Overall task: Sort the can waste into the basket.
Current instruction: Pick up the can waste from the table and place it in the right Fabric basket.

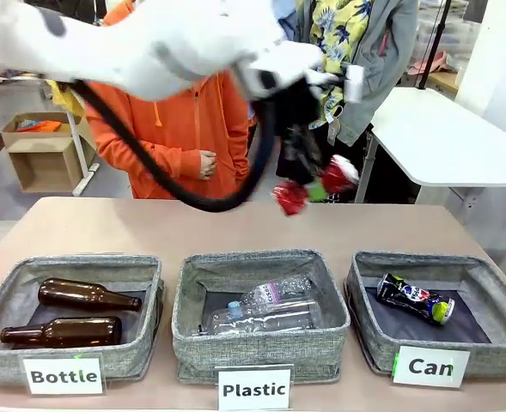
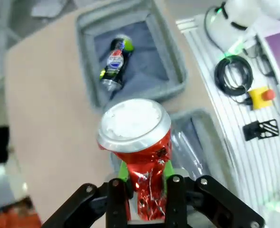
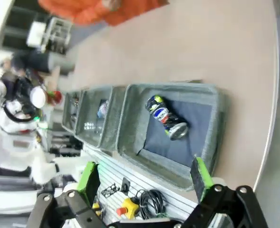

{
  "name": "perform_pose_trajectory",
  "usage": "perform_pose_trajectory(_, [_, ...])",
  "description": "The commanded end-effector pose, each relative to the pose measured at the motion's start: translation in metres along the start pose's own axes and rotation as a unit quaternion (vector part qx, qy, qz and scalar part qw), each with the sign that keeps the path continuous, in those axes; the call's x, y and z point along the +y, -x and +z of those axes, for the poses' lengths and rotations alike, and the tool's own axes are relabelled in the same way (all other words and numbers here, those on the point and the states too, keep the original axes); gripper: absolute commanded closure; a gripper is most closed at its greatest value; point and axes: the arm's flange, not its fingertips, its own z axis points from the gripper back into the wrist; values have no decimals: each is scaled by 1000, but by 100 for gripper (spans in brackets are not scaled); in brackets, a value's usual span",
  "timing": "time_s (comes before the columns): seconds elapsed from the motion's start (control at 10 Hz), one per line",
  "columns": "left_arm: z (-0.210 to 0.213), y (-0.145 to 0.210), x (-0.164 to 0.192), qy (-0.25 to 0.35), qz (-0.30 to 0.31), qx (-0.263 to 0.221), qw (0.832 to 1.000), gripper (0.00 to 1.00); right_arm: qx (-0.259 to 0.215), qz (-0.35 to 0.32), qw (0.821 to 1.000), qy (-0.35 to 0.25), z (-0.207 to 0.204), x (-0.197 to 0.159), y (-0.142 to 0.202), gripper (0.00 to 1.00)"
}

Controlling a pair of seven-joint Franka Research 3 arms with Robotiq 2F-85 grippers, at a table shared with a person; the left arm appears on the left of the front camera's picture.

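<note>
The red can (image 1: 291,197), crushed and with a silver top (image 2: 134,124), hangs in the air over the far middle of the table, with my left gripper (image 1: 314,187) shut on its body. In the left wrist view the green pads (image 2: 124,172) pinch the can (image 2: 147,161) from both sides. The black can (image 1: 414,299) lies inside the grey basket labelled "Can" (image 1: 368,330) at the front right, also seen from above (image 2: 113,64) and from the right wrist (image 3: 166,118). My right gripper (image 3: 144,185) stands open off to the right of that basket, with nothing between its fingers.
The "Plastic" bin (image 1: 261,348) in the middle holds clear bottles and the "Bottle" bin (image 1: 3,296) at the left holds two brown bottles. People stand at the far edge, one in an orange hoodie (image 1: 171,129). A white table (image 1: 450,137) stands at the back right.
</note>
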Motion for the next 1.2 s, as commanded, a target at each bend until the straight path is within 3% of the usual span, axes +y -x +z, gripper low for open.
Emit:
perform_pose_trajectory(0.0, [-54,-57,42,32,-37,40,998,72,-35,-34,999,-2,10,-24,16,0])
perform_pose_trajectory(0.2, [-112,-84,66,42,-29,52,997,72,-66,-60,996,1,37,-47,47,0])
perform_pose_trajectory(0.4, [-141,-90,82,59,-6,31,998,72,-87,-63,994,-11,50,-62,65,0])
perform_pose_trajectory(0.6, [-151,-107,83,85,-7,-28,996,72,-113,-103,988,-12,51,-73,59,0])
perform_pose_trajectory(0.7, [-154,-113,82,98,-12,-54,994,72,-84,-82,993,0,55,-63,69,0])
perform_pose_trajectory(1.1, [-157,-125,88,95,-20,-58,994,72,-84,-82,993,0,55,-63,69,0])
